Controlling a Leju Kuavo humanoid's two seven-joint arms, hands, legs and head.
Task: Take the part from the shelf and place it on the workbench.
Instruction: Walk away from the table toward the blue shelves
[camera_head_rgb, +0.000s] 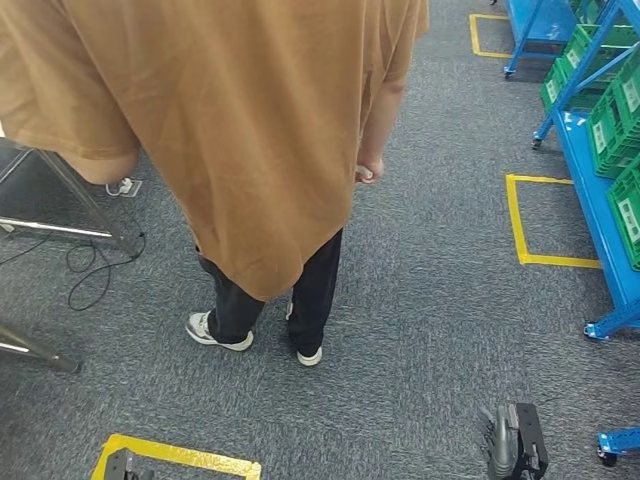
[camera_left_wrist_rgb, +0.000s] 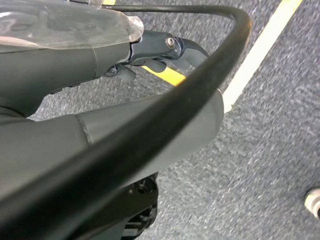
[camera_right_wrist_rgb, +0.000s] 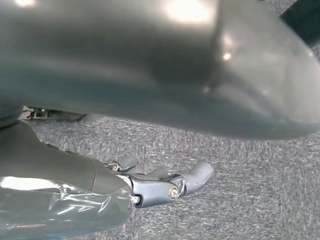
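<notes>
Currently, both hands hang low over grey carpet. The left hand and right hand each hold nothing, fingers extended and slightly apart. A person in a brown shirt stands ahead. The blue shelf at right carries green bins with white labels, unreadable. Yellow tape marks the floor.

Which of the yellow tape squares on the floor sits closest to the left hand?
The yellow tape outline at the bottom edge of the head view, right beside the left hand. The other two lie far off, by the blue shelf.
</notes>
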